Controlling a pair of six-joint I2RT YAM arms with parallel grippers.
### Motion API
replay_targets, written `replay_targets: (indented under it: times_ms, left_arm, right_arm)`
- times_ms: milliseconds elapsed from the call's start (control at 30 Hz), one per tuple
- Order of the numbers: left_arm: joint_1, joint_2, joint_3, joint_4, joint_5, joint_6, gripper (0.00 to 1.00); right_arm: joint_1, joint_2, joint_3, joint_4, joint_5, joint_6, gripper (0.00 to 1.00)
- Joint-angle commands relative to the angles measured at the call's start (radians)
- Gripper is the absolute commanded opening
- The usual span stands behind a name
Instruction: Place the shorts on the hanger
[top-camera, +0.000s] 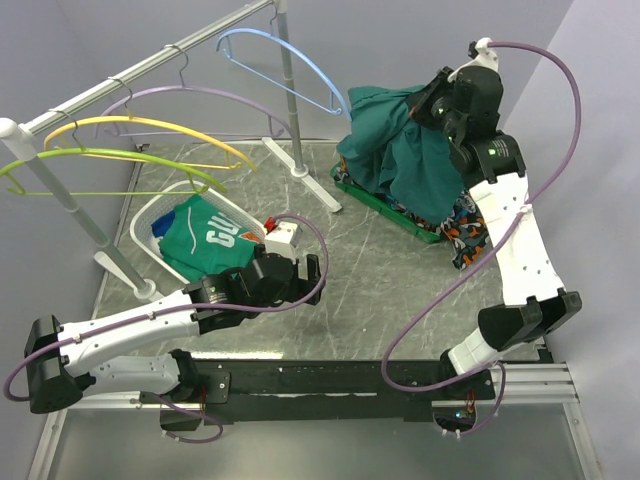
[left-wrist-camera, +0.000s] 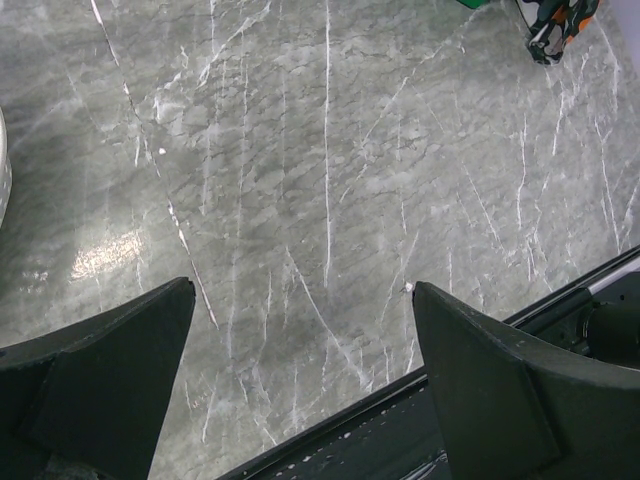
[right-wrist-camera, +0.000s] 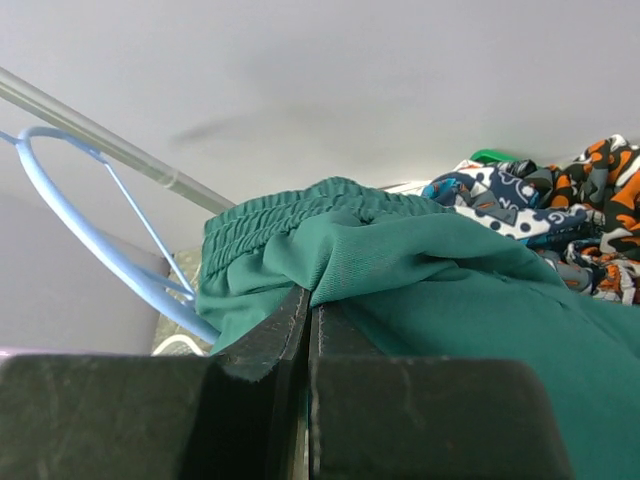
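Observation:
The dark teal-green shorts (top-camera: 400, 150) hang bunched above the back right of the table, lifted off the pile by my right gripper (top-camera: 428, 108). In the right wrist view that gripper (right-wrist-camera: 312, 300) is shut on a fold of the shorts (right-wrist-camera: 450, 270), whose elastic waistband faces the rail. The light-blue hanger (top-camera: 290, 50) hangs on the metal rail just left of the shorts, and its end (right-wrist-camera: 90, 235) touches or passes behind the fabric's edge. My left gripper (top-camera: 310, 275) hovers low over the marble table, and its jaws (left-wrist-camera: 303, 290) stand wide open with nothing between them.
Purple (top-camera: 200, 95), yellow (top-camera: 150, 125) and green (top-camera: 110, 160) hangers share the rail. The rack's pole (top-camera: 290, 90) stands between the hangers and the shorts. A white basket (top-camera: 150, 225) holds a green lettered garment (top-camera: 205, 235). A green tray (top-camera: 385, 205) holds patterned clothes (top-camera: 465, 225).

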Motion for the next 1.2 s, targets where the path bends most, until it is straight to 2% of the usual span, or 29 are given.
replay_targets:
  times_ms: [0, 167, 433, 733, 800, 867, 900, 967, 1000, 1067, 1100, 1133, 1167]
  left_arm:
    - [0.004, -0.020, 0.003, 0.021, -0.005, 0.010, 0.96]
    - [0.005, -0.029, -0.003, 0.032, 0.003, 0.011, 0.96]
    - [0.008, -0.027, 0.001, 0.046, 0.021, 0.010, 0.96]
    - [0.010, -0.027, 0.001, 0.064, 0.057, -0.006, 0.96]
    - [0.012, -0.038, 0.003, 0.063, 0.049, -0.009, 0.97]
    - [0.016, -0.049, 0.009, 0.046, 0.040, -0.010, 0.96]
    - [0.022, -0.060, 0.023, 0.034, 0.029, -0.019, 0.97]
    - [0.031, -0.076, 0.041, -0.015, -0.008, -0.029, 0.97]
    - [0.033, -0.105, 0.060, -0.037, -0.022, -0.039, 0.97]
    - [0.036, -0.139, 0.072, -0.081, -0.066, -0.052, 0.98]
    - [0.036, -0.179, 0.078, -0.091, -0.075, -0.053, 0.99]
    - [0.036, -0.199, 0.078, -0.095, -0.080, -0.053, 0.99]
    - [0.038, -0.233, 0.074, -0.098, -0.083, -0.053, 0.99]
  right_arm:
    - [-0.003, -0.120, 0.034, 0.103, 0.058, 0.014, 0.00]
    - [-0.004, -0.226, -0.128, 0.161, 0.083, 0.026, 0.00]
    - [-0.004, -0.347, -0.209, 0.148, 0.063, 0.032, 0.00]
    - [0.000, -0.502, -0.465, 0.157, -0.064, 0.041, 0.00]
    - [0.052, -0.530, -0.518, 0.160, -0.099, 0.038, 0.00]
    - [0.156, -0.527, -0.521, 0.131, -0.038, 0.003, 0.00]
    - [0.283, -0.525, -0.521, 0.122, -0.014, -0.011, 0.00]
    - [0.390, -0.545, -0.564, 0.118, 0.063, -0.034, 0.00]
    - [0.470, -0.563, -0.602, 0.132, 0.087, -0.022, 0.00]
    - [0.490, -0.627, -0.772, 0.169, 0.110, 0.018, 0.00]
    - [0.488, -0.652, -0.844, 0.169, 0.143, 0.078, 0.02]
    - [0.467, -0.672, -0.996, 0.143, 0.182, 0.113, 0.08]
    - [0.444, -0.715, -1.075, 0.131, 0.196, 0.148, 0.25]
